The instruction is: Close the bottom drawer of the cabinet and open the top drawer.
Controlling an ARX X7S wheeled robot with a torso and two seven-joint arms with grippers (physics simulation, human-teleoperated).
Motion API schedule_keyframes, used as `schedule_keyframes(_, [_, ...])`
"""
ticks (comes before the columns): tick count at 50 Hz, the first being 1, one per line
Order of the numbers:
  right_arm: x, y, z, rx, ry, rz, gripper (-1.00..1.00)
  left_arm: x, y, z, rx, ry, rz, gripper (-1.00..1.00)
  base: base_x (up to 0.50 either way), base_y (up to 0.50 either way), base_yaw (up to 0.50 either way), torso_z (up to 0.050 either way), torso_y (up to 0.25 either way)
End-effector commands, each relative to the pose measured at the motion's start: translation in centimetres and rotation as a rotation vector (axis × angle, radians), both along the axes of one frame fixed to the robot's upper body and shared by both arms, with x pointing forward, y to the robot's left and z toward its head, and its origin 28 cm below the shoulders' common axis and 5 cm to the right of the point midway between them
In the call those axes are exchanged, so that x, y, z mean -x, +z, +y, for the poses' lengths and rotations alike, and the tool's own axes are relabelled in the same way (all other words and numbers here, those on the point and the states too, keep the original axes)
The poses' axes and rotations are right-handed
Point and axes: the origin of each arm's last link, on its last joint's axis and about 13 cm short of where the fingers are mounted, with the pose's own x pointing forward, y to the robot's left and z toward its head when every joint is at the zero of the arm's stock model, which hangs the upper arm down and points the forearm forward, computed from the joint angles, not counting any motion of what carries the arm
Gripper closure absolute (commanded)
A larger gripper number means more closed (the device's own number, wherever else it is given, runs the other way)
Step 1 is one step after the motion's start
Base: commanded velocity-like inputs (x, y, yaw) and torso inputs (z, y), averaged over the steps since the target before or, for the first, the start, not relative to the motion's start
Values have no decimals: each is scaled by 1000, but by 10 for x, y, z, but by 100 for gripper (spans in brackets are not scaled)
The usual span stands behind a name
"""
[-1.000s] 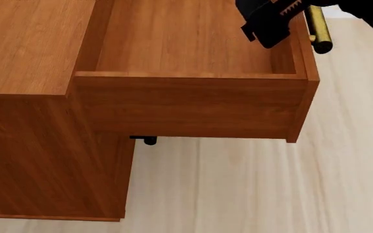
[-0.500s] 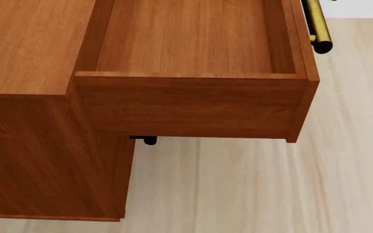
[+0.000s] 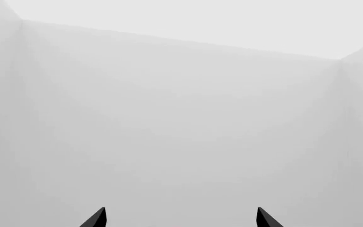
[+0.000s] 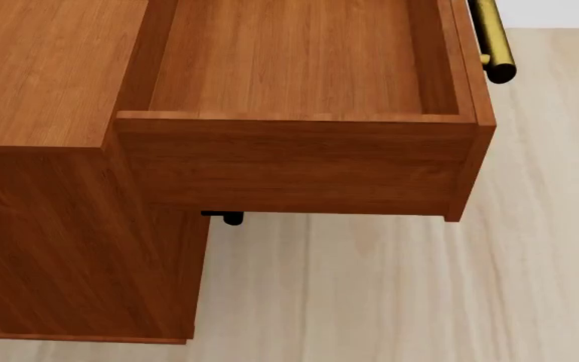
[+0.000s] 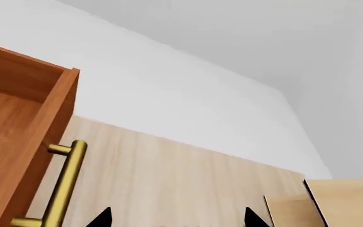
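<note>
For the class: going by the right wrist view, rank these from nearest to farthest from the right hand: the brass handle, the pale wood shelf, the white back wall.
1. The brass handle of the top drawer, close beside the right hand.
2. The pale wood shelf, low on the opposite side, farther across the floor.
3. The white back wall, beyond the floor.

Only the matte black, sharply tapered, wedge-shaped fingertips show of the robot: one pair on the left gripper and one pair on the right gripper, each pair set apart, plain, without visible screws, cables or markings.
</note>
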Motion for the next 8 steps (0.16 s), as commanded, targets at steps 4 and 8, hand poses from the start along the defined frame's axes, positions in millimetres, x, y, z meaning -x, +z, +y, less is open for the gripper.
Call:
schedule_keyframes(4, [35, -5, -10, -45, -51, -70, -100, 1, 1, -1, -3, -2, -2, -100, 0, 0, 0, 0, 0])
schedule_keyframes(8, [41, -7, -13, -57, -57, -85, -100, 1, 1, -1, -1, -2, -2, -100, 0, 0, 0, 0, 0])
